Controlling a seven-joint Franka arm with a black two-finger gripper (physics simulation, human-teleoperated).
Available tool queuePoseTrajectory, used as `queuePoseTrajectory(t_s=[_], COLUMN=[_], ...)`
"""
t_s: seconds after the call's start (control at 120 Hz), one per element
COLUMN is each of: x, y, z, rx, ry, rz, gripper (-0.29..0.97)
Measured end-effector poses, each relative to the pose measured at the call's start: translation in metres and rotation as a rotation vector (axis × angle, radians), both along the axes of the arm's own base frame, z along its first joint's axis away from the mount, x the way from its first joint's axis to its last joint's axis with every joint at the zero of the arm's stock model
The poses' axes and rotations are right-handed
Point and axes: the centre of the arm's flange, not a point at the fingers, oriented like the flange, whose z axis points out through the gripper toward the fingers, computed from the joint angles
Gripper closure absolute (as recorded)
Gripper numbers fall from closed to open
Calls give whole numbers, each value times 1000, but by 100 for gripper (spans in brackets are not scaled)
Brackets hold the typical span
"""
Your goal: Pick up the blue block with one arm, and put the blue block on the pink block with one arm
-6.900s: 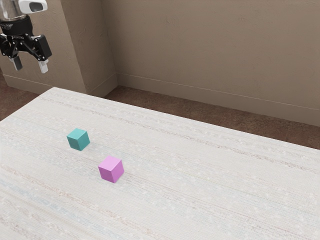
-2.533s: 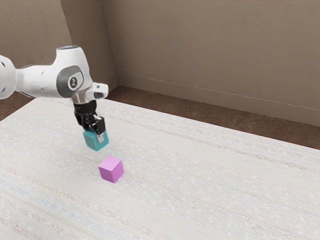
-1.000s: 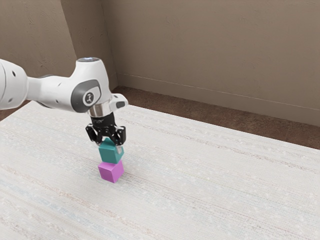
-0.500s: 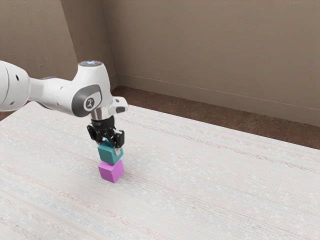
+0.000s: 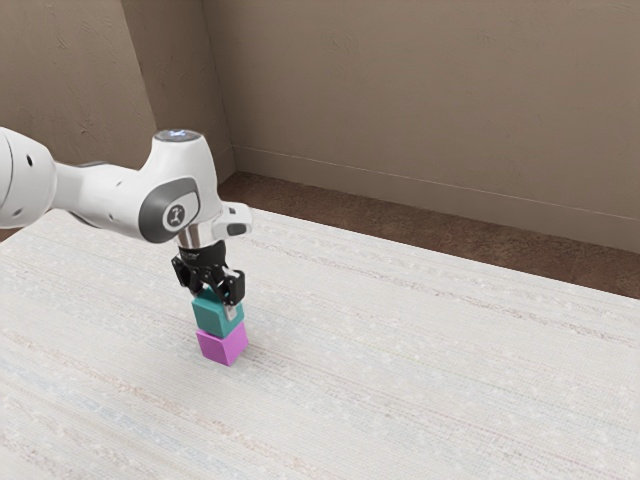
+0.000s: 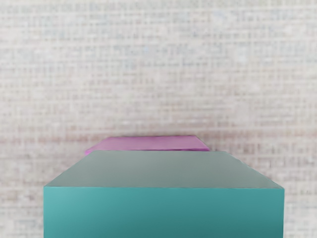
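Where the white arm (image 5: 100, 195) reaches in from the exterior view's left, we see its black hand (image 5: 215, 300) pointing straight down over the two cubes. We read the hand as closed on the blue block (image 5: 216, 318): its fingers come down on either side of the cube's upper half, and one light-tipped finger (image 5: 232, 306) lies against the face toward the exterior view's right. The blue block, more teal than blue in this render, sits on top of the pink block (image 5: 224, 346), its underside touching the pink top. The two are roughly lined up, the blue one set slightly toward the exterior view's left, so that a strip of the pink top shows. The pink block rests on the pale, grained worktop (image 5: 420, 360), well away from its edges.

From the wrist camera we look along the blue block (image 6: 163, 198) just under the hand, seeing its top and one side face. Past its far edge a thin band of the pink block (image 6: 148, 144) shows, with the worktop (image 6: 158, 59) beyond.

Behind the worktop we see a brown floor (image 5: 450, 230) and a beige wall (image 5: 420, 100).
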Motion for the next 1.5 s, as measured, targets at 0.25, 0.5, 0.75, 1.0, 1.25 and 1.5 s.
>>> queuePoseTrajectory(t_s=[0.25,0.5,0.75,1.0,1.25,1.5], x=[-2,-2,-2,-2,-3,-2], y=[2,5,6,9,9,9], z=[-3,-3,-3,-4,-4,39], rx=[-4,-12,-15,-15,-14,-12], ry=[4,4,6,9,12,-54], rz=[-9,-3,8,20,20,15], gripper=[31,30,30,30,12,4])
